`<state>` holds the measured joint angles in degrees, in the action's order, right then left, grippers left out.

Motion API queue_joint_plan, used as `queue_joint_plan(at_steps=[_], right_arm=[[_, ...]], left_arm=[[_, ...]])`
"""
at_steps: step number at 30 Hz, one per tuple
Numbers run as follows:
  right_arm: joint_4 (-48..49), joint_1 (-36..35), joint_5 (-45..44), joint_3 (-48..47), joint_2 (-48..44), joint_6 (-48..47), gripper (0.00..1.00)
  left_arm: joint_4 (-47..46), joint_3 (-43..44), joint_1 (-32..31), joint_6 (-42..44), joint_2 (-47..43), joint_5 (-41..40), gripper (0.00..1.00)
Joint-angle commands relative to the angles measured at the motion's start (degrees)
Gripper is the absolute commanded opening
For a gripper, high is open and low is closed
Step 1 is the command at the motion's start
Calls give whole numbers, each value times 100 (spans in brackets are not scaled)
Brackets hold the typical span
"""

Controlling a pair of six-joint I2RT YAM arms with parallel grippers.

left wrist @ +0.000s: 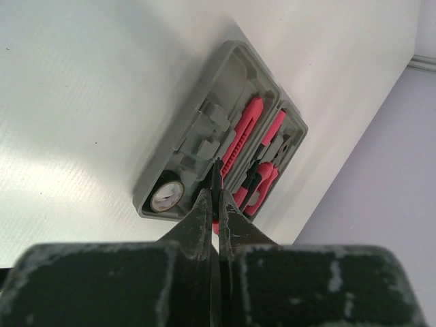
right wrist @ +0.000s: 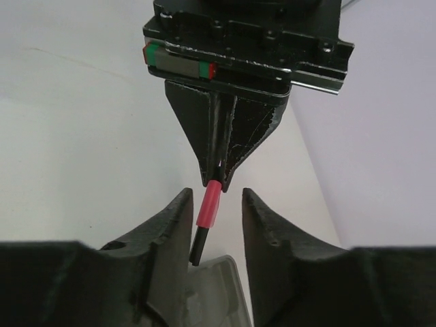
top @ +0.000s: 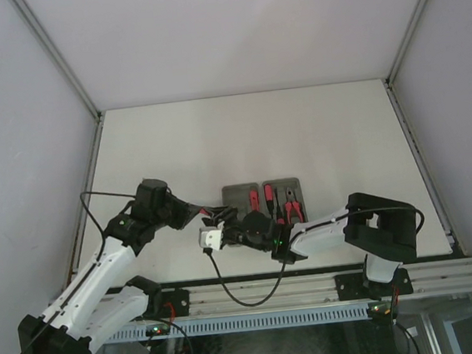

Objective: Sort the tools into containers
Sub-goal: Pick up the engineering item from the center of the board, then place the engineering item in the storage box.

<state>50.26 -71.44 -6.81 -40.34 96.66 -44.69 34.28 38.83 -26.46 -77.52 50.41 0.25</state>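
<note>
Over white desk (top: 216, 141), left tool (right wrist: 216, 180) clamps thin, likely stiff red-sleeved screwdriver (right wrist: 208, 208); parted right tool (right wrist: 216, 199) should pinch sleeve.

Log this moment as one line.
left gripper: shut on screwdriver | right gripper: jaws open either side of it, not touching | trays: red tools inside

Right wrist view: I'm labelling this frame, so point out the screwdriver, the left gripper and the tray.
screwdriver (right wrist: 208, 205): right wrist view, red handle section.
left gripper (right wrist: 216, 178): right wrist view, between its fingertips.
tray (right wrist: 218, 293): right wrist view, grey corner.
</note>
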Motion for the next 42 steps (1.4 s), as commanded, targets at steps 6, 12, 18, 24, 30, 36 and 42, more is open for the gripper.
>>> queue_joint_plan(at_steps=[6, 12, 18, 24, 30, 36, 42], right_arm=[[-2, -78, -511, -278, 244, -113, 26], [63, -107, -715, -277, 382, -260, 24], [208, -116, -972, -342, 440, -319, 11], [318, -125, -1099, -384, 420, -277, 0], [123, -133, -1147, -404, 334, -163, 0], [-298, -77, -1134, -290, 10, 225, 0], [-1013, 108, -811, -65, -665, 1149, 0]], left_arm=[[-36, 248, -27, -132, -230, -19, 0], [-53, 248, -26, -132, -226, -1, 0], [-147, 199, -29, -132, -212, 76, 0], [-387, 76, -29, -132, -179, 273, 0], [-683, 28, -10, 50, -79, 668, 40], [-566, 191, 53, 443, -363, 544, 64], [-74, 504, 162, 1182, -782, -60, 75]])
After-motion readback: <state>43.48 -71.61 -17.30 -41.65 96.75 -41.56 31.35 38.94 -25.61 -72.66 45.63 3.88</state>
